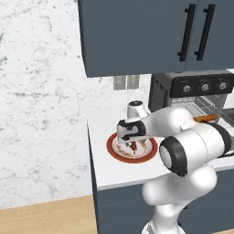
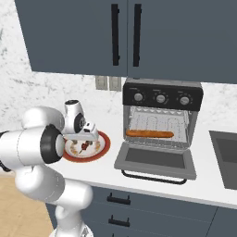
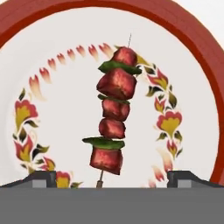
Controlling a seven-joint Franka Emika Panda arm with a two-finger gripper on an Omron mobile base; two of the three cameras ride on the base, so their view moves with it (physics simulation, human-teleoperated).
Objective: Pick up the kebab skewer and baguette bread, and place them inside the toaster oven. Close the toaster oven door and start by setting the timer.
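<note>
Here the gripper hangs just over the red-rimmed plate, jaws spread wide and empty, kebab skewer lying on the plate between them. Right of the plate, baguette bread rests inside the open toaster oven.

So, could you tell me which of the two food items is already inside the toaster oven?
The baguette bread: the long orange-brown loaf lies on the toaster oven rack, while the kebab skewer lies on the plate.
</note>
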